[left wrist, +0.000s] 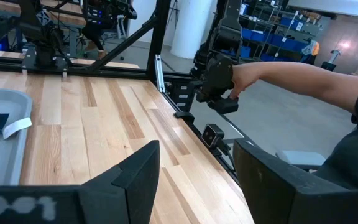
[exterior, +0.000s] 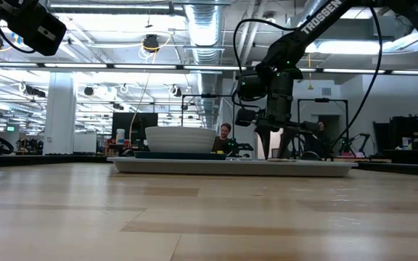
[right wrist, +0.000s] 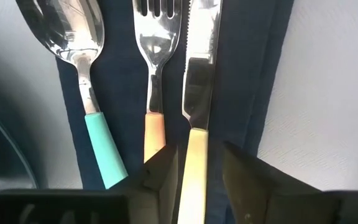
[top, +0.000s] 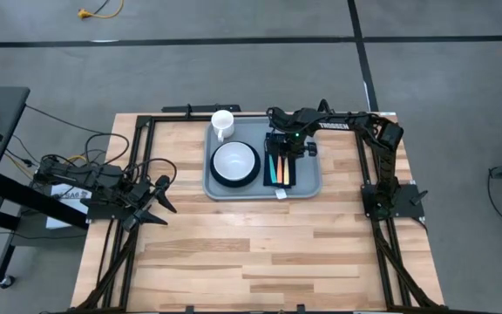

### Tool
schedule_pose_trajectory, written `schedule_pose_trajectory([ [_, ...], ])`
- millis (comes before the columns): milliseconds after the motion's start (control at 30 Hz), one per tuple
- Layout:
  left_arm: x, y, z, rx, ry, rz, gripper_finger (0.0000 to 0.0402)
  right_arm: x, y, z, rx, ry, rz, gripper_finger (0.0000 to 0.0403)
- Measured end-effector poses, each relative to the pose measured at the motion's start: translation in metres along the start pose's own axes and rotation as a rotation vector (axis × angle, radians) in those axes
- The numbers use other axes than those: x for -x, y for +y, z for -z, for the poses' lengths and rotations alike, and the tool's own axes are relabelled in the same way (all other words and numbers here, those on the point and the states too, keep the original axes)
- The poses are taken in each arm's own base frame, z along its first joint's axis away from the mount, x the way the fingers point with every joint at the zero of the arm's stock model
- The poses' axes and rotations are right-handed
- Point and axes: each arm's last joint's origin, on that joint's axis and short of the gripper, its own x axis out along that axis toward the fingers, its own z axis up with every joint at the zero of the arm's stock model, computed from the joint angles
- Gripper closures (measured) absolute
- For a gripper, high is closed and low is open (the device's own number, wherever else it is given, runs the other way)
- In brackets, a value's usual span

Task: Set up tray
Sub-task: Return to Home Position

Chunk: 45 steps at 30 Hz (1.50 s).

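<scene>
The grey-blue tray (top: pixel 308 179) lies at the table's far middle. On it stand a white mug (top: pixel 223 123) and a white bowl (top: pixel 234 160) on a dark plate. A dark blue napkin (right wrist: pixel 123 81) carries a teal-handled spoon (right wrist: pixel 73 37), an orange-handled fork (right wrist: pixel 154 37) and a yellow-handled knife (right wrist: pixel 201 62). My right gripper (right wrist: pixel 199 171) points down over the napkin, open, one finger on each side of the knife's yellow handle. My left gripper (top: pixel 155 199) waits open at the table's left edge. My right gripper comes from above with its fingers across the knife's yellow handle (right wrist: pixel 191 155), which lies flat on the napkin. One finger (right wrist: pixel 163 168) stands right beside the handle. I cannot tell whether it touches.
Bare wood spreads over the near half of the table (top: pixel 260 253). A black frame runs along the table's edges (top: pixel 373 157). In the left wrist view a person's arm (left wrist: pixel 291 74) reaches toward equipment beyond the table's edge.
</scene>
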Motion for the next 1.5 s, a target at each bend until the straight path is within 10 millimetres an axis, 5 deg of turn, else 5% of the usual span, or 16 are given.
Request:
schedule_pose_trajectory([
  [233, 0.0, 0.0, -0.001, 0.005, -0.009, 0.001, 0.0209, 0.004, -0.003, 0.0, 0.021, 0.028, -0.007, 0.0269],
  [467, 0.002, 0.003, -0.012, 0.014, -0.163, -0.159, 0.0209, 0.046, -0.004, 0.024, 0.099, -0.065, -0.012, 0.027],
  [633, 0.003, 0.01, -0.009, 0.02, -0.158, -0.375, 0.0209, 0.092, -0.005, 0.06, 0.185, -0.238, -0.038, 0.0268],
  [833, 0.002, 0.009, -0.006, 0.0, -0.126, -0.365, 0.0209, 0.132, -0.006, 0.113, 0.326, -0.336, -0.151, 0.027],
  [1033, -0.003, 0.009, 0.005, 0.042, -0.146, -0.336, 0.0209, 0.147, -0.005, 0.163, 0.448, -0.318, -0.247, 0.0269],
  [1200, -0.009, 0.012, 0.029, 0.084, -0.327, -0.258, 0.0209, 0.144, 0.005, 0.207, 0.781, -0.413, -0.273, 0.027],
  [1367, -0.008, 0.015, 0.041, 0.054, -0.36, -0.326, 0.0209, 0.176, 0.002, 0.227, 1.003, -0.571, -0.465, 0.0266],
  [1500, -0.009, 0.015, 0.044, 0.008, -0.338, -0.369, 0.0209, 0.205, -0.021, 0.235, 1.086, -0.706, -0.667, 0.0262],
])
